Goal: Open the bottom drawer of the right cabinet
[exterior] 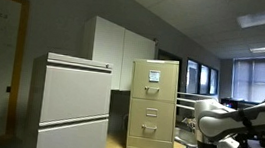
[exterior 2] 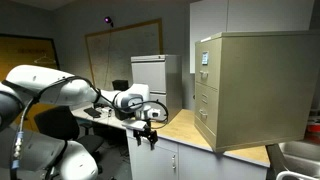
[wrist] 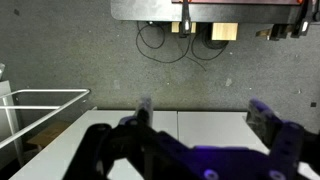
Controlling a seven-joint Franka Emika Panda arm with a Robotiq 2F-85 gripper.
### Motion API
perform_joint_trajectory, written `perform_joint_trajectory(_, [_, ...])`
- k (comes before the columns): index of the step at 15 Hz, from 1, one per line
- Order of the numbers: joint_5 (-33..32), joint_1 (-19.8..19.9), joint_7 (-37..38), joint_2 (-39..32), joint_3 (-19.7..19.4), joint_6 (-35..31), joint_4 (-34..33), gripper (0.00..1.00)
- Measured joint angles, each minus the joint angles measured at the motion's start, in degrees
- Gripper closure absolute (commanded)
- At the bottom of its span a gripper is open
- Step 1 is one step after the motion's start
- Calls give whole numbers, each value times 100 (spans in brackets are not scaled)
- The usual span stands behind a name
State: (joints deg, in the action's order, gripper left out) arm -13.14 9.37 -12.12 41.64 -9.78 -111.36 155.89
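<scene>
The right cabinet [exterior: 153, 105] is a tall, narrow tan filing cabinet standing on a wooden countertop; it also shows in an exterior view [exterior 2: 245, 88]. Its top drawer carries a white-and-blue label. The bottom drawer [exterior: 148, 131] is closed, with a small metal handle; it also shows edge-on in an exterior view [exterior 2: 205, 123]. My gripper [exterior 2: 147, 134] hangs in front of the counter, well away from the cabinet. In the wrist view my gripper [wrist: 205, 115] is open and empty, with its fingers spread wide in front of a white surface.
A wider pale grey cabinet [exterior: 70, 107] stands beside the tan one. White wall cupboards [exterior: 120, 48] hang behind. The wooden countertop [exterior 2: 185, 125] runs between my arm and the cabinet. Office chairs and desks [exterior: 256, 138] fill the background.
</scene>
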Motion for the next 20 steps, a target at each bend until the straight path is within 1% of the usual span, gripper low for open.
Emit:
perform_joint_trajectory(8, [0, 0, 0, -1, 0, 0, 0, 0])
perform_joint_trajectory(10, [75, -2, 20, -24, -68, -153, -1, 0])
perform_joint_trajectory(11, [173, -3, 39, -66, -148, -364, -10, 0])
perform_joint_trajectory(13, [509, -6, 87, -278, -356, -971, -101, 0])
perform_joint_trajectory(15, [993, -20, 108, -709, -566, -1564, -385, 0])
perform_joint_trajectory(18, [1939, -144, 131, -1625, -801, -2199, -1114, 0])
perform_joint_trajectory(20, [2750, -292, 131, -2298, -925, -2512, -1659, 0])
